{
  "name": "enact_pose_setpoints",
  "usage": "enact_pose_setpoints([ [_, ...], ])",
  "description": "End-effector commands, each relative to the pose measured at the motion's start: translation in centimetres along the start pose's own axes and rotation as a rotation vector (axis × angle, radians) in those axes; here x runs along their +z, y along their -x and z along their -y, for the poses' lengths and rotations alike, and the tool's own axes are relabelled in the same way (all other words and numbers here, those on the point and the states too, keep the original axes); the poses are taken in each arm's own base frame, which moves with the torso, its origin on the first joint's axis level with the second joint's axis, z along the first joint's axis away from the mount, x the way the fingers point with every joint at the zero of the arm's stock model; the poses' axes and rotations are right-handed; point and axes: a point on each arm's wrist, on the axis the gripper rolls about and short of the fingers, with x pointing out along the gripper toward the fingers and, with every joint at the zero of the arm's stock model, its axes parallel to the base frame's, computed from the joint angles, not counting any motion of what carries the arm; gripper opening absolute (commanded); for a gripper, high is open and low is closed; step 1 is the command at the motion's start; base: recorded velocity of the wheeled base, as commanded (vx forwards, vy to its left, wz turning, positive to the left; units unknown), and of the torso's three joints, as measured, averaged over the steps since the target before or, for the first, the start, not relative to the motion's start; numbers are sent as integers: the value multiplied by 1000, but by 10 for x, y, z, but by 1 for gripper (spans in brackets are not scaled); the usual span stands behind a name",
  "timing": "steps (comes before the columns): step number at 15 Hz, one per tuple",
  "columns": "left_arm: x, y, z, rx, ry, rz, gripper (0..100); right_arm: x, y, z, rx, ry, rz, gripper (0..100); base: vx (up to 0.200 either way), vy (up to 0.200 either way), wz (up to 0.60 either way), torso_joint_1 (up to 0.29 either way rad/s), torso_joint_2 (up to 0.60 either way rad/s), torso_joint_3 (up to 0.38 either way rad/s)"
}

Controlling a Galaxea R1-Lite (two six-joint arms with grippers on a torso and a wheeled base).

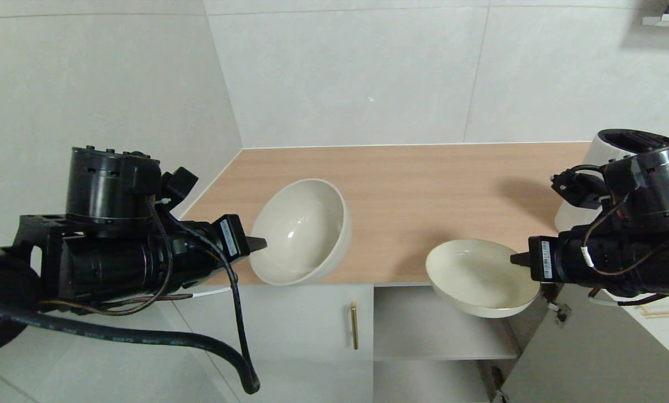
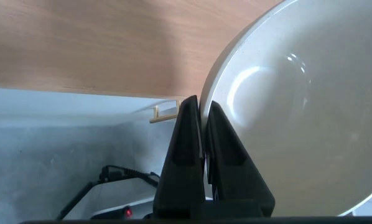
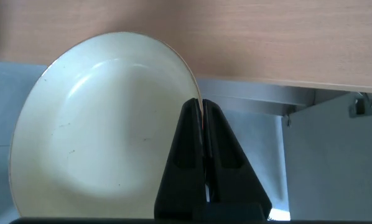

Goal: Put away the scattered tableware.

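Left gripper (image 1: 263, 243), jaws closed, holds a deep bowl (image 1: 304, 229) by its rim; right gripper (image 1: 512, 258) likewise holds a shallow dish (image 1: 474, 277).

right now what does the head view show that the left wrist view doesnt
Head view adds: the right gripper shut on the rim of a shallow dish near the open cabinet, and a white appliance at the right end of the wooden countertop.
Left wrist view adds: the left gripper up close, its fingers pinching the rim of the bowl, one inside, one outside, and a black cable.
Shared: the left gripper, the tilted bowl, the wooden countertop and the gold door handle.
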Motion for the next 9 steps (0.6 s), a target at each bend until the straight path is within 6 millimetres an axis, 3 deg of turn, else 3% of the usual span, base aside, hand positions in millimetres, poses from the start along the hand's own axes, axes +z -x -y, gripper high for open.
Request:
enact_pose_setpoints([
  [1, 0, 1, 0, 0, -1, 0, 0, 0, -1, 0, -2, -1, -2, 0, 0, 0, 0, 0, 0, 0],
  [4, -1, 1, 0, 2, -1, -6, 0, -1, 0, 1, -2, 1, -2, 0, -200, 0, 0, 9, 4, 1],
  [9, -3, 1, -1, 4, -36, -12, 0, -3, -3, 1, -6, 3, -10, 0, 0, 0, 0, 0, 0, 0],
])
